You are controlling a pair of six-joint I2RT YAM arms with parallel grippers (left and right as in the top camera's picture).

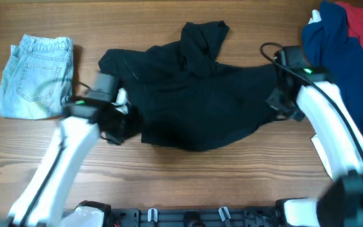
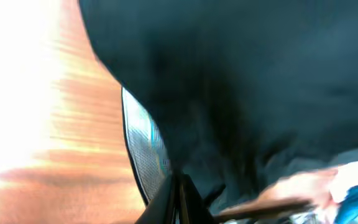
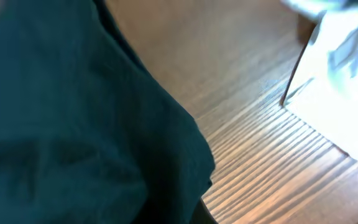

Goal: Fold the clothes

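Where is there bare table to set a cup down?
Bare table lies in front of the black shirt, and at the back on either side of it, toward the denim and the navy pile. The right end is crowded.

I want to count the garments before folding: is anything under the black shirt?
At the edges of the black shirt, bare wooden table shows; anything beneath its middle is covered, unseen.
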